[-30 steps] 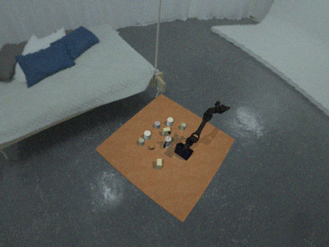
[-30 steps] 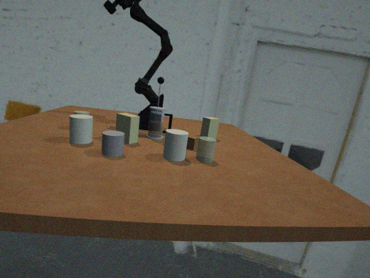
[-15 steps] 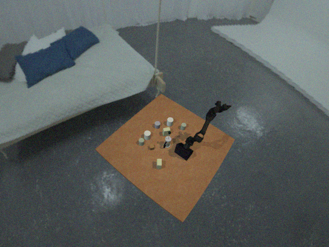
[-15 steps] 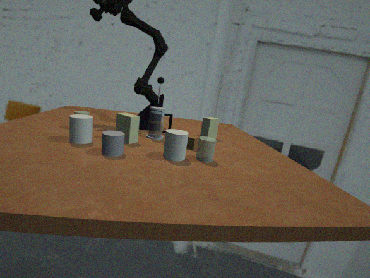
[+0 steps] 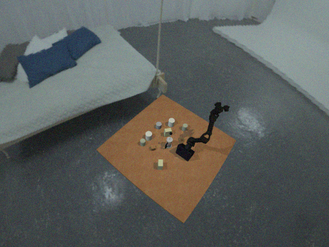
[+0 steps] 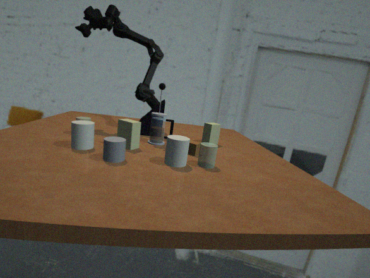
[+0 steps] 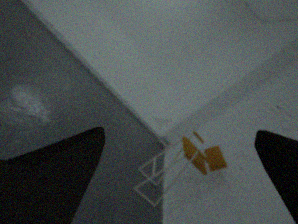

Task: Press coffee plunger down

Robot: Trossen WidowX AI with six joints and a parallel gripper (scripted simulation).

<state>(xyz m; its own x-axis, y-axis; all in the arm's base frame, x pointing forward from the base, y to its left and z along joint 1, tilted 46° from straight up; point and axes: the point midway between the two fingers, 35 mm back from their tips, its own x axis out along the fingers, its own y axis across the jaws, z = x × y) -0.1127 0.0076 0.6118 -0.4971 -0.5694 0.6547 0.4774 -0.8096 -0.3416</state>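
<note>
The coffee press (image 5: pixel 169 143) (image 6: pixel 156 131) stands upright on the orange-brown table, close in front of the arm's base. Its plunger is up: the black knob (image 5: pixel 170 133) (image 6: pixel 161 86) sits on a long thin rod well above the lid. The black handle (image 6: pixel 172 128) is on the right side of the press in the exterior view. My gripper (image 6: pixel 81 29) (image 7: pixel 178 136) is open and empty. It is high above the table, far from the knob and to its upper left in the exterior view. The press does not show in the wrist view.
White cylinders (image 5: pixel 171 122) (image 6: pixel 176 151), a grey cylinder (image 5: pixel 159 125) (image 6: pixel 114 150) and green cylinders (image 5: pixel 184 127) (image 6: pixel 207 155) stand around the press. A pale green box (image 5: pixel 168 132) (image 6: pixel 129 134) stands near it, another (image 5: pixel 160 164) (image 6: pixel 211 134) farther off. A brown block (image 5: pixel 152 147) (image 6: pixel 192 149) lies nearby.
</note>
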